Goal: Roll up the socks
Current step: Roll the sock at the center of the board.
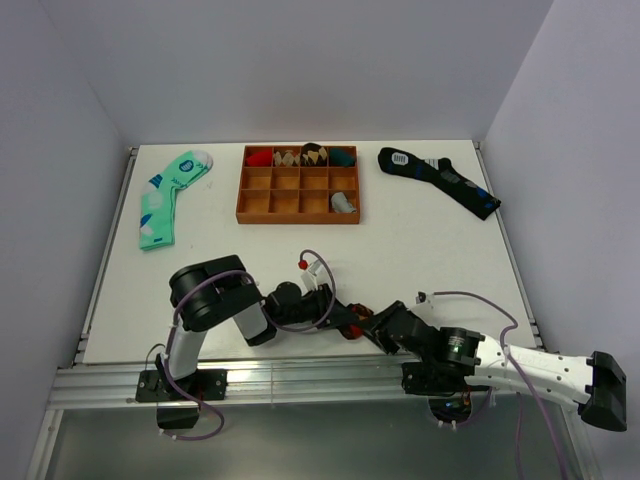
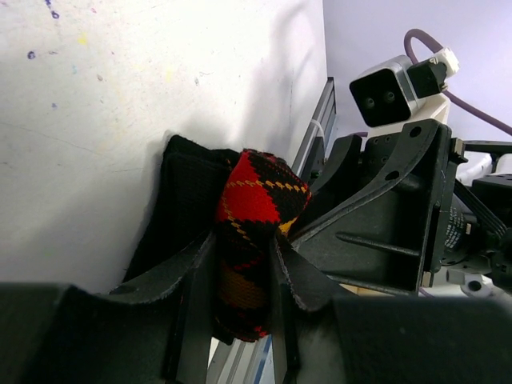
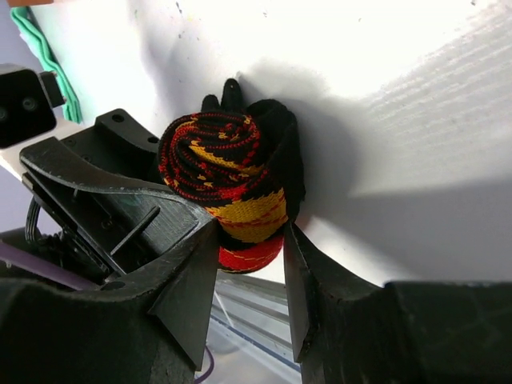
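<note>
A: Where is the argyle sock [image 1: 347, 331]?

B: Wound into a fat roll at the near edge of the table [image 1: 420, 250], about mid-width, with a loose black end lying flat on the table beside it.

A: And the arms?

B: Both meet there. The left gripper [image 2: 240, 272] has its fingers pressed on the roll's two sides, and the right gripper [image 3: 250, 238] is still part open around it from the opposite side, so only the left is clamped on the bundle.

A: Anything else out?

B: Far off, a wooden tray [image 1: 298, 219] in the middle, a mint green sock [image 1: 165, 195] to its left and a dark navy sock [image 1: 440, 178] to its right.
</note>
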Motion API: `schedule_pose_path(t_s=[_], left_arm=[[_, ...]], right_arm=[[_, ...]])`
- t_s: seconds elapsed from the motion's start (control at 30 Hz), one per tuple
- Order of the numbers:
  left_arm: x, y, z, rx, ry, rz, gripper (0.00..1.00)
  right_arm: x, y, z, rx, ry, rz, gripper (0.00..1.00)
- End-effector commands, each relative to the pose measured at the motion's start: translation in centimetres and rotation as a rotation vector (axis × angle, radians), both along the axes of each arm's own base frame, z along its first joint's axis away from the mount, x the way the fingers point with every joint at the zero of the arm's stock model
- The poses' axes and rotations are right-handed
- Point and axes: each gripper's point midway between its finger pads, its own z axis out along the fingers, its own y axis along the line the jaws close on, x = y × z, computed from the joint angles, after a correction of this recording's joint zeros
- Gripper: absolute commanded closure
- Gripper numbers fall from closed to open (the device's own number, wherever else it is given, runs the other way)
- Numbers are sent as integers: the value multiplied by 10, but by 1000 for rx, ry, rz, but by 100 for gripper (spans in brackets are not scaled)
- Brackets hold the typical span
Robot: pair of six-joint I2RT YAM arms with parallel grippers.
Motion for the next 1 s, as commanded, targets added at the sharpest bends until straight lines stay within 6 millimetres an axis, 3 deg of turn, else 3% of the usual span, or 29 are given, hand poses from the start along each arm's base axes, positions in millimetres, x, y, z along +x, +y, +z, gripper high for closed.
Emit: schedule_pose_path(t_s=[0.0,0.43,0.97], left_arm=[[-67,95,-129,515,307,-103,100],[-70,98,-127,523,380,-137,100],[-69,112,-141,604,478,-158,100]], right_arm=[[17,-29,-21,-146,-92,-77,55],[27,-43,-31,-291,-184,-46,54],[23,-34,-39,-371,-141,18,52]])
